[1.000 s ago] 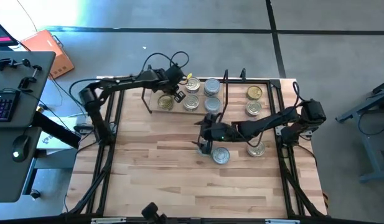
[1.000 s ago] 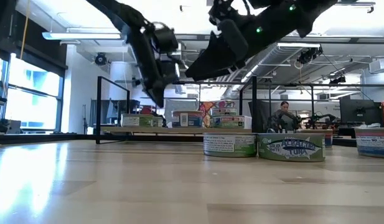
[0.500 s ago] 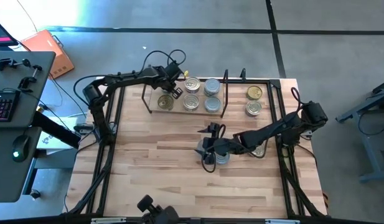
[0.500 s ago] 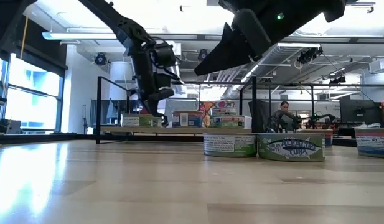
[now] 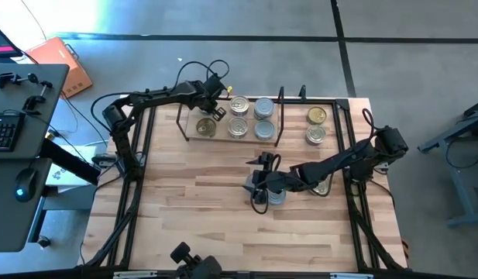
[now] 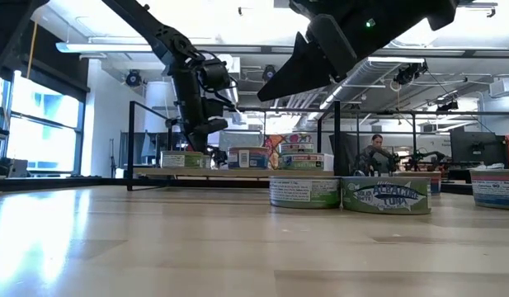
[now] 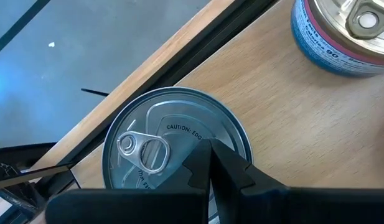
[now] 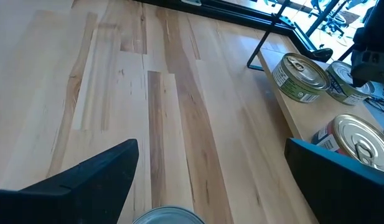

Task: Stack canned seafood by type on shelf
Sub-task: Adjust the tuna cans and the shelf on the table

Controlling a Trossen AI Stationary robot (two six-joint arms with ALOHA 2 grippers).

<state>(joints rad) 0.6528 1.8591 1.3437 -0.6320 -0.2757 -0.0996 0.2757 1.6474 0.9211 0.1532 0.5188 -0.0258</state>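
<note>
The shelf [image 5: 221, 136] stands at the table's far side and carries several tins of canned seafood with gold and silver tops. My left gripper [image 7: 209, 149], shut, is over a silver-topped tin [image 7: 148, 146] that sits on the shelf's board near its edge. My right gripper [image 5: 258, 190] is open at mid-table. It stands above and clear of a silver-topped tin [image 5: 276, 195], and in the low view it [image 6: 270, 92] hangs well above the tins. That tin's rim [image 8: 170, 216] shows low between the wide-spread fingers. My left gripper's shut fingertips [image 7: 201, 152] come slanting down from above onto the middle of the silver tin's lid [image 7: 179, 134], beside its pull tab. The tin sits flat on the shelf's board. Whether the fingertips touch the lid I cannot tell.
Two loose tins [image 5: 318, 116] [image 5: 315, 136] sit to the right of the shelf, and another [image 5: 322, 186] is near the right arm. The shelf's black wire uprights [image 6: 336, 136] rise at its ends. Bare wood [image 5: 192, 209] stretches toward the near edge.
My left gripper has moved toward the table's left and down over the shelf, staying shut. My right gripper has swung toward the near edge to a place over the silver tin and rolled a little, staying open. The right has kept still for the last half second; the left is still moving slowly.
</note>
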